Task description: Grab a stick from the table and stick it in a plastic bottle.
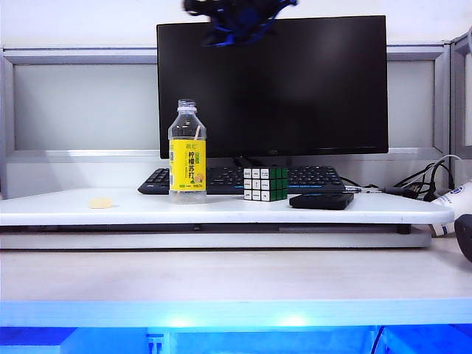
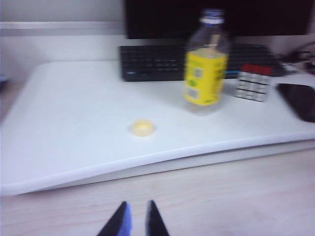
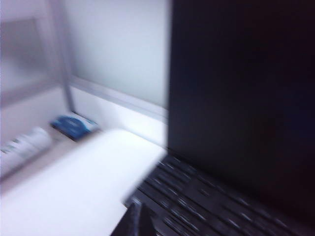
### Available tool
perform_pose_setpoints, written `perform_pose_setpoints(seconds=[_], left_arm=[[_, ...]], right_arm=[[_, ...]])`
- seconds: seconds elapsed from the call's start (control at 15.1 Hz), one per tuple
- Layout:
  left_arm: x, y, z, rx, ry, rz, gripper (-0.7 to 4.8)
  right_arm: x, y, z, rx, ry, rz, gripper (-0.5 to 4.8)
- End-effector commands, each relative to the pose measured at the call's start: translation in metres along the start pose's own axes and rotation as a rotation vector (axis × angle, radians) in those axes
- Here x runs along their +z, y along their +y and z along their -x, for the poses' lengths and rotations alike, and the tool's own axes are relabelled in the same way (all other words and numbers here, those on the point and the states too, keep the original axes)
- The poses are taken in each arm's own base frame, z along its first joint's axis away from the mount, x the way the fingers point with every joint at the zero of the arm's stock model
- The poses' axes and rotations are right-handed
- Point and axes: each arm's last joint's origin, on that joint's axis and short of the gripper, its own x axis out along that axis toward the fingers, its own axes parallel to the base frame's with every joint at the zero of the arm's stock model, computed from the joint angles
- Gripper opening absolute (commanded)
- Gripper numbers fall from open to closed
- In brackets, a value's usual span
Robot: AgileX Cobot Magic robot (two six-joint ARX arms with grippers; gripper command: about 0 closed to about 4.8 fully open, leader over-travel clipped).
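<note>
Here, I see the right gripper [image 1: 236, 18] closed and empty, high above the plastic bottle [image 1: 187, 153]; the left gripper [image 2: 138, 222], slightly open, hovers before the bottle.

Grey partition panels [image 1: 81, 107] behind dark monitor [image 1: 273, 85]; blue glow along front edge.

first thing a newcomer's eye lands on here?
The yellow-labelled plastic bottle standing uncapped on the white table, left of the Rubik's cube. Behind them looms a big dark monitor. The right gripper hangs blurred at the monitor's top edge, shut; a stick is visible inside the bottle.
</note>
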Motion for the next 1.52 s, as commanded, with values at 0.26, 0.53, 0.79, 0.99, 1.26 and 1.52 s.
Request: perform_pose_setpoints(seconds=[0.26, 0.53, 0.79, 0.99, 1.26, 1.52], left_arm=[[-0.001, 0.002, 0.0, 0.072, 0.009, -0.047, 0.47], [-0.004, 0.003, 0.0, 0.08, 0.047, -0.092, 0.1], [-0.004, 0.004, 0.0, 0.119, 0.048, -0.092, -0.06], [-0.004, 0.008, 0.001, 0.256, 0.05, -0.095, -0.06], [-0.005, 0.008, 0.001, 0.281, 0.056, -0.096, -0.06], [-0.007, 0.008, 0.001, 0.252, 0.082, -0.096, -0.06]], right_arm=[[0.02, -0.037, 0.034, -0.097, 0.096, -0.017, -0.05], [0.019, -0.056, 0.066, -0.156, 0.128, -0.029, -0.05], [0.002, -0.07, 0.118, -0.228, 0.126, -0.047, -0.05], [-0.02, -0.072, 0.16, -0.29, 0.128, -0.053, -0.05], [-0.056, -0.076, 0.224, -0.382, 0.124, -0.09, -0.05], [-0.087, -0.081, 0.276, -0.447, 0.108, -0.141, -0.05]])
